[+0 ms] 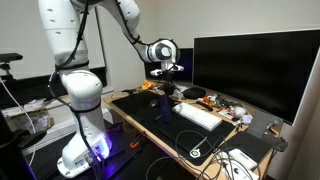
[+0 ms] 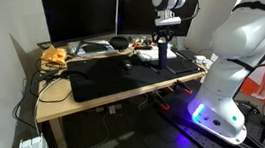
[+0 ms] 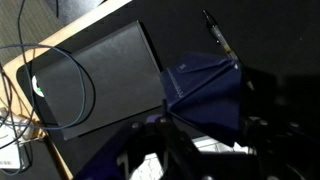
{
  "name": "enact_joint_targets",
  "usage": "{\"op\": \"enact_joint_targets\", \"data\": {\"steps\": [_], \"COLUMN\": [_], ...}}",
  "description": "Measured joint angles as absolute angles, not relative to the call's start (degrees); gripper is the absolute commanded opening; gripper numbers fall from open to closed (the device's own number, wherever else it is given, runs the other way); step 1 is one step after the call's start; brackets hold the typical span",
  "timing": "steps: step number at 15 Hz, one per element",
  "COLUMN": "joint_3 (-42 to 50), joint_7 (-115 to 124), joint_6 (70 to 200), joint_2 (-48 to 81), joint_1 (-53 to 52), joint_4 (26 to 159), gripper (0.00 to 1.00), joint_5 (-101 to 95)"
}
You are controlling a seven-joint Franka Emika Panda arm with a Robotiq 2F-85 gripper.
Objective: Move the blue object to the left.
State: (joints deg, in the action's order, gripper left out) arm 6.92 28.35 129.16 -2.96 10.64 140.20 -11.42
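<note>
The blue object [image 3: 205, 95] is dark blue with folded faces and light stitching along one edge. In the wrist view it fills the space between my gripper's [image 3: 195, 130] dark fingers. In both exterior views it hangs upright under the gripper [image 2: 163, 39], just above the black desk mat [image 2: 122, 78]; the blue object [image 2: 162, 55] is over the mat's middle part. In an exterior view the gripper [image 1: 164, 76] is over the desk in front of the monitor, with the blue object [image 1: 165, 92] below it. The gripper is shut on the blue object.
A large monitor [image 1: 250, 65] stands at the desk's back edge. A white keyboard [image 1: 198, 114] lies on the mat. A black cable [image 3: 60, 70] loops over the mat and a pen [image 3: 218, 35] lies beside it. Clutter [image 2: 56, 55] sits near the monitor [image 2: 77, 15].
</note>
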Motion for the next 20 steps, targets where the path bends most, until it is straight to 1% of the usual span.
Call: {"op": "enact_joint_targets", "data": {"steps": [5, 13, 20], "joint_3": [8.19, 7.21, 5.63], "joint_7": [26.14, 18.85, 13.66], "joint_6": [126.01, 117.39, 109.31], "joint_2": [-5.47, -11.31, -10.06], "joint_1": [10.70, 9.04, 5.28], "joint_4": [138.35, 138.16, 134.37], "gripper": [0.26, 0.26, 0.26], "joint_5": [-6.96, -4.16, 5.19]}}
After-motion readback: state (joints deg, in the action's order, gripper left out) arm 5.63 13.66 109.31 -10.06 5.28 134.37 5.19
